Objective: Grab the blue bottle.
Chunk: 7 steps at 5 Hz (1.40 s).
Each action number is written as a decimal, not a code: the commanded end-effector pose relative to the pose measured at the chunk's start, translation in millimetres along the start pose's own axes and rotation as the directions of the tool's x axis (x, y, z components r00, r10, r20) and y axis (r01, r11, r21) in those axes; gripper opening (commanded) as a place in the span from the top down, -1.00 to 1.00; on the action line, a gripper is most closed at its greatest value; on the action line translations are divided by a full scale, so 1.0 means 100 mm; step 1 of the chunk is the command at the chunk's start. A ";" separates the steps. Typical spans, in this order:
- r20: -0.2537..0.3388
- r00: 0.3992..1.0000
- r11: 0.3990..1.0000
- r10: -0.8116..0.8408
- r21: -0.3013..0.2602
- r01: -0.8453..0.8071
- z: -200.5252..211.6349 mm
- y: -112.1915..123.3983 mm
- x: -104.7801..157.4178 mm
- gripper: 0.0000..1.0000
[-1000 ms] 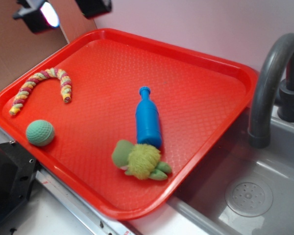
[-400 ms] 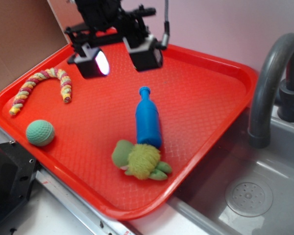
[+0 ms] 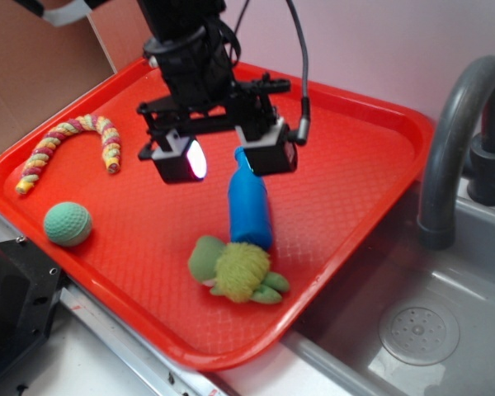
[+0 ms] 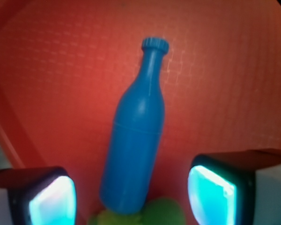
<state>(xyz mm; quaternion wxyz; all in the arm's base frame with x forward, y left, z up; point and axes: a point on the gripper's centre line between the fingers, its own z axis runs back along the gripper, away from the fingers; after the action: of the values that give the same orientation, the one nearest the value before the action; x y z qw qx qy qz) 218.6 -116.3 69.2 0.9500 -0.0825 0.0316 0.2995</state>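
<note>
In the exterior view my gripper (image 3: 227, 158) hangs in the upper middle of the frame, over the red tray (image 3: 346, 124); my jaws stand wide apart, with the neck and cap of the blue bottle (image 3: 249, 210) showing between the two pads; I hold nothing, and I cannot tell from here whether either pad touches the bottle; the bottle lies flat near the centre of the frame, cap toward the top, its base against the green plush toy (image 3: 235, 271) below it; a green ball (image 3: 68, 223) sits at the left, a striped rope toy (image 3: 74, 144) curves in the upper left, and a grey faucet (image 3: 458, 140) stands over the sink at the right.

In the wrist view the blue bottle (image 4: 136, 140) runs up the middle of the frame, cap at the top; my two fingertips (image 4: 210, 194) sit in the lower corners, one on each side of the body, clear of it; a bit of the plush toy (image 4: 152, 213) shows at the bottle's base, at the bottom edge.
</note>
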 end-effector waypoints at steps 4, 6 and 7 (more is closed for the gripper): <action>-0.132 0.990 0.998 -0.053 -0.025 0.050 -0.36 -0.08 0.22 1.00; -0.017 0.999 0.992 -0.036 -0.125 0.033 0.27 0.05 0.35 1.00; 0.112 0.994 0.990 -0.004 -0.142 0.020 0.81 0.16 0.33 1.00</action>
<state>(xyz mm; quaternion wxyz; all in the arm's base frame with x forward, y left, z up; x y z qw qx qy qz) 234.6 -69.5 130.2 0.9489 -0.1191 -0.0143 0.2918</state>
